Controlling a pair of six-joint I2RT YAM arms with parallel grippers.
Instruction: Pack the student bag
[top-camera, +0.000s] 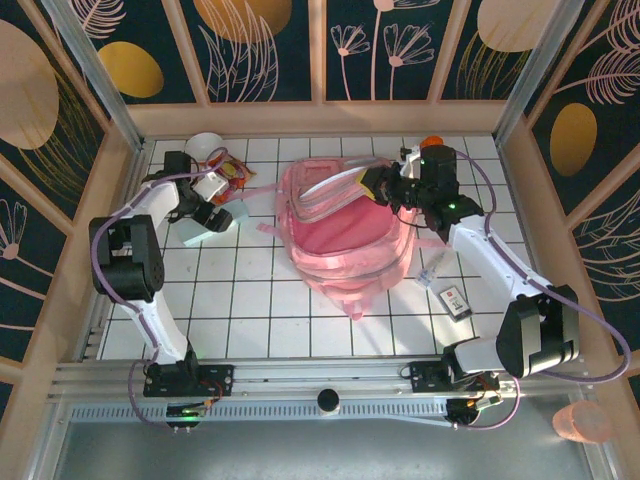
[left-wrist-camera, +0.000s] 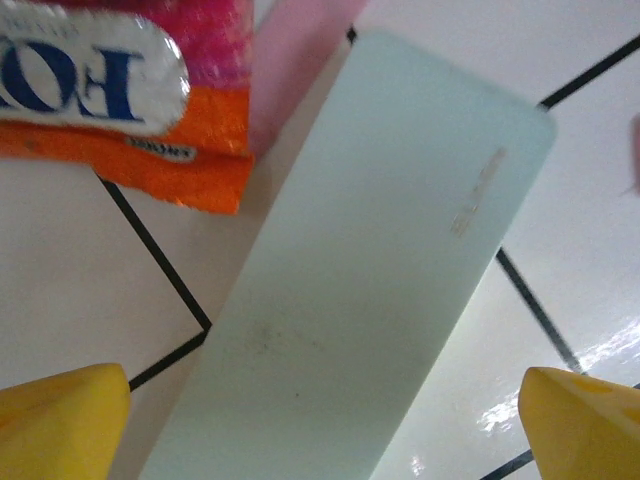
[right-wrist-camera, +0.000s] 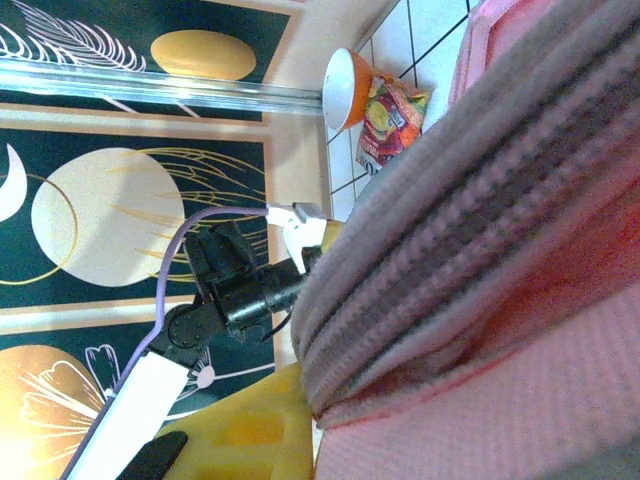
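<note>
Top external view: find the student bag (top-camera: 345, 240) slumped on the desk (top-camera: 250, 300) right under the right gripper (top-camera: 380, 188), shut tight on the bag's top edge. Looks big, soft and floppy, probably light, so best grabbed by a thick seam or strap, not the loose middle, and likely to sag shut if let go. Over at the left gripper (left-wrist-camera: 320, 425): wide open, holding nothing, hanging just above a flat pale case (left-wrist-camera: 350, 280) beside an orange snack packet (left-wrist-camera: 120, 100).
</note>
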